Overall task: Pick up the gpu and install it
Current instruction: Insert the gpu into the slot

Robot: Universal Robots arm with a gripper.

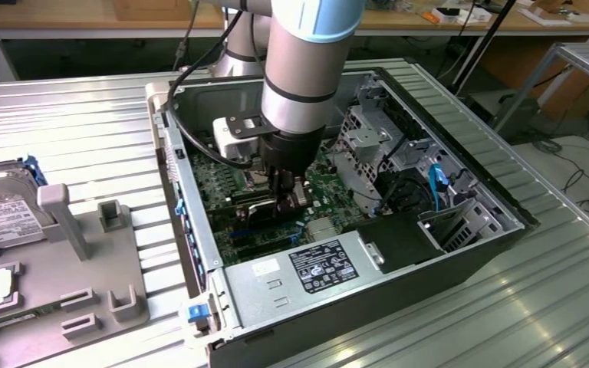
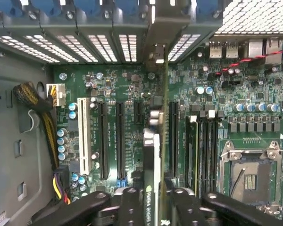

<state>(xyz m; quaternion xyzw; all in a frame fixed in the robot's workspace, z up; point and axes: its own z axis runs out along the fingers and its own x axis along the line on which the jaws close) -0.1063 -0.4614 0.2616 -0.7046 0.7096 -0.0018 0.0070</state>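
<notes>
Tool (image 2: pixel 155 207): was closed on the thin, flat, green-and-dark gpu card (image 2: pixel 153 160) | Place: gpu was held on edge over the green motherboard (image 2: pixel 113 80), among its black slots | Handling: judged light, stiff, fragile; best gripped by its upper edge.

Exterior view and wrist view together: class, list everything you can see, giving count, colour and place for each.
table: one, silver, ribbed.
computer case: one, black, open, on table.
motherboard: one, green, inside case.
power supply: one, silver, case's near corner.
hard drive: one, silver, exterior view's left.
gpu: one, green, edge-on above motherboard slots.
arm: one, grey, reaching into case.
gripper: one, black, jaws shut on gpu.
</notes>
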